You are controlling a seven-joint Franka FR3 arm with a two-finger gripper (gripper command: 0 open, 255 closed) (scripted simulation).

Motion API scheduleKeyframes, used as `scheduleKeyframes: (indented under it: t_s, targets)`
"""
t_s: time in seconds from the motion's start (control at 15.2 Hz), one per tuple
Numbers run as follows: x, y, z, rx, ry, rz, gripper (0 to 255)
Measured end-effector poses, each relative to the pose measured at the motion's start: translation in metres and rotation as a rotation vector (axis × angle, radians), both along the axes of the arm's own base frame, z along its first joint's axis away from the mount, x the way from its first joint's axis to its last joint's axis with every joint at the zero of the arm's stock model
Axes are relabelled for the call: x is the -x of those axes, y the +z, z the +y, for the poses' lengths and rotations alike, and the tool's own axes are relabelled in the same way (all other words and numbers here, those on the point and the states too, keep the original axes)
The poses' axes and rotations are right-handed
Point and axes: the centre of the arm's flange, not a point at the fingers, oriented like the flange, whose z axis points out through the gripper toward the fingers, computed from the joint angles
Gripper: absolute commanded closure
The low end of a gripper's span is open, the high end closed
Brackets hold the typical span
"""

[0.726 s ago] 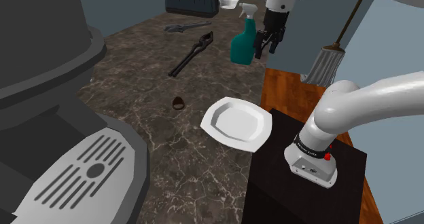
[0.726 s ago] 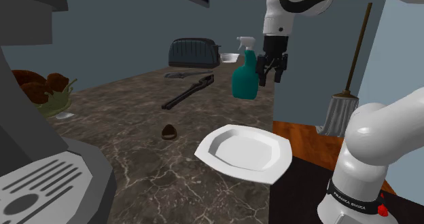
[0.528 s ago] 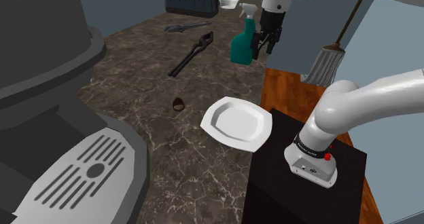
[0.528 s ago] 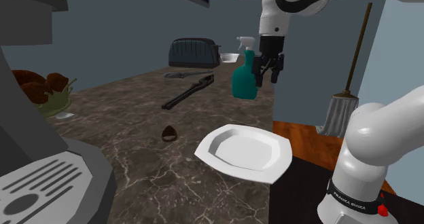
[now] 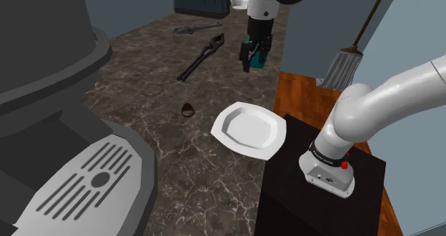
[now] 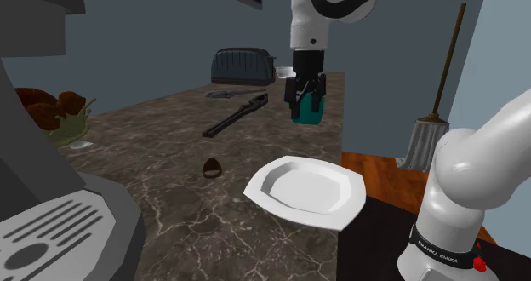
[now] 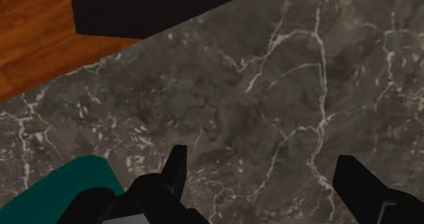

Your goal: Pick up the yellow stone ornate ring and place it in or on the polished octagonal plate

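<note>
at the shoulder view's left, a big grey coffee machine (image 5: pixel 71 127) stands on the dark veined marble counter (image 5: pixel 164 163). right of it the small dark brown ornate ring (image 5: pixel 188 110) lies alone on the marble, near the white octagonal plate (image 5: pixel 249 129) but not touching it. beyond the ring lies a long black hand tool (image 5: pixel 201 56). the plate sits at the counter's edge, beside the black box stand (image 5: pixel 307 213). well past the plate the black two-finger gripper (image 5: pixel 249 61) hangs over the counter, fingers (image 7: pixel 173 168) spread wide, bare marble between them, a teal bottle (image 7: pixel 61 189) just beside one finger. farthest right stands a grey-headed broom (image 5: pixel 347 64).
</note>
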Motion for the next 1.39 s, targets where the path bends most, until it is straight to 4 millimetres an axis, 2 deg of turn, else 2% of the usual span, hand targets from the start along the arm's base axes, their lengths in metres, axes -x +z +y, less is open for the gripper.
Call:
scheduleKeyframes:
  t_s: [0.46,1.25,1.39]
  targets:
    - [-0.036,-0.007,0.091,-0.006,0.102,0.04,0]
    - [-0.062,-0.024,0.248,-0.015,0.275,0.109,0]
    - [-0.064,-0.029,0.266,-0.016,0.293,0.117,0]
